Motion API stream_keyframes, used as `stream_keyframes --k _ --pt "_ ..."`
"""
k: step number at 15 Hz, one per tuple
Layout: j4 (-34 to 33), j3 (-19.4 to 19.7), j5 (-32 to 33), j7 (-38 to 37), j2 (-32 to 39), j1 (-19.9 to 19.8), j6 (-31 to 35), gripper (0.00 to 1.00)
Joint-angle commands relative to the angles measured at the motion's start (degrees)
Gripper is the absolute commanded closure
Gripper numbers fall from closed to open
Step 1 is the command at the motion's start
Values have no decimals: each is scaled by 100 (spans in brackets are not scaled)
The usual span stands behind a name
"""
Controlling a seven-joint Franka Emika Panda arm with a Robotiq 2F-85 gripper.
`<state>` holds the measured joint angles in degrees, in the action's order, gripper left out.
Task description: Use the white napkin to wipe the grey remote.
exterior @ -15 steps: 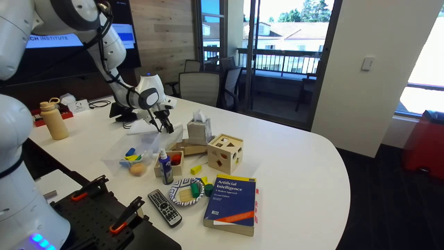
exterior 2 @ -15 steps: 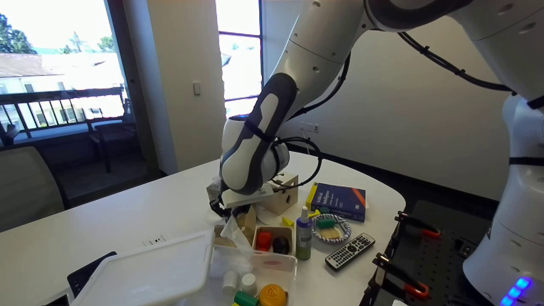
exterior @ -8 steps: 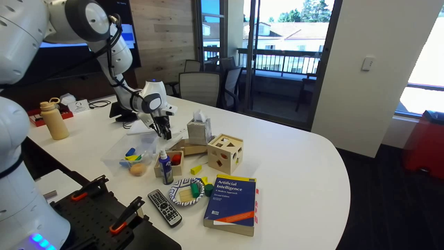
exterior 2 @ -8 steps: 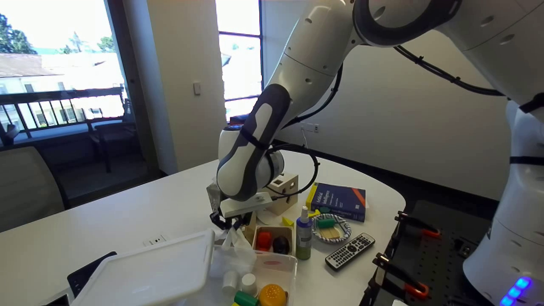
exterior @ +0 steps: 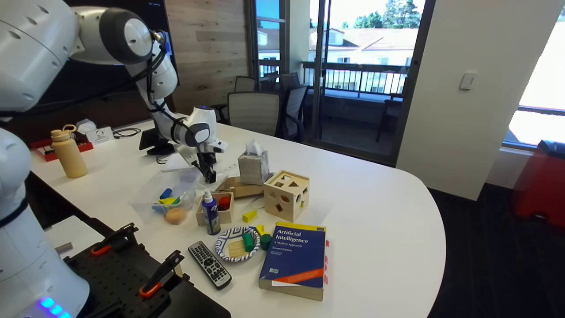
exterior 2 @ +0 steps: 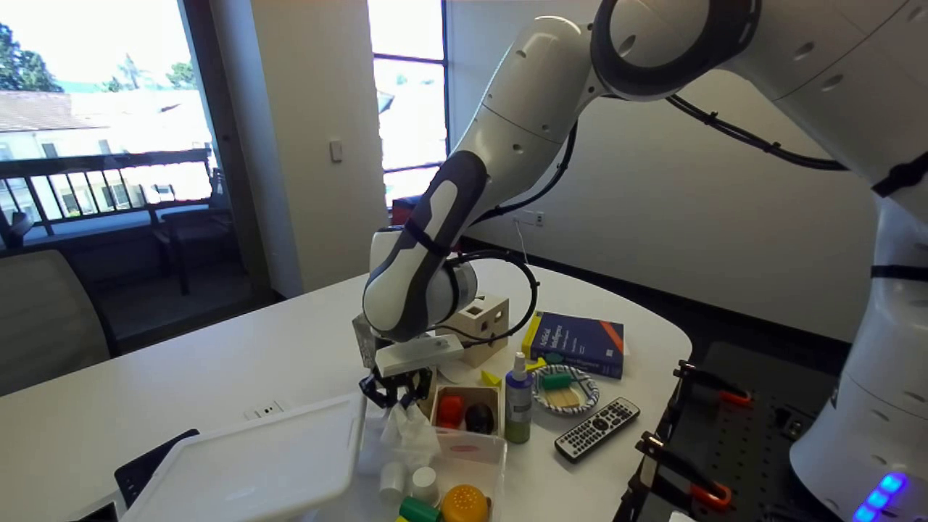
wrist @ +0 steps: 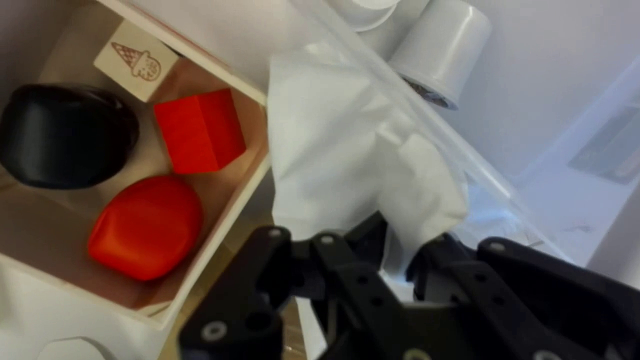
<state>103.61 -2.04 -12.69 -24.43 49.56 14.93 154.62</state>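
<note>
The grey remote (exterior: 209, 264) lies on the white table beside the patterned plate, buttons up; it also shows in an exterior view (exterior 2: 597, 429). My gripper (wrist: 400, 242) is closed to a narrow gap with a bunched fold of the white napkin (wrist: 325, 150) between its fingertips. The napkin's loose part spreads out past the fingertips, between the wooden box and the clear plastic box wall. In an exterior view my gripper (exterior 2: 396, 399) is low over the far end of the plastic box, with the napkin (exterior 2: 408, 433) hanging below it. The remote is out of the wrist view.
The clear plastic box (exterior 2: 500, 464) and open wooden box (wrist: 224, 235) flank the gripper. A spray bottle (exterior: 212, 216) stands between the wooden box and plate (exterior: 221, 240). A tissue box (exterior: 252, 168), shape cube (exterior: 284, 196) and thick book (exterior: 295, 251) stand nearby.
The arm and gripper have moved down toward the boxes in both exterior views. The napkin has sunk with the gripper and is more crumpled. The remote has not moved.
</note>
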Motion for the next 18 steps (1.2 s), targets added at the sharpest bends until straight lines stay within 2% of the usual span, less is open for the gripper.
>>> stream_keyframes --k 1,2,4,12,18 --pt "-323 -149 -50 173 129 -240 -418 99" --pt "-356 -168 -56 196 130 -280 -484 70" --pt "-380 -269 -128 270 83 -405 -557 62" --pt "-303 -400 -283 219 -169 -657 -579 1" --pt "45 -424 -327 227 -655 -629 -346 0"
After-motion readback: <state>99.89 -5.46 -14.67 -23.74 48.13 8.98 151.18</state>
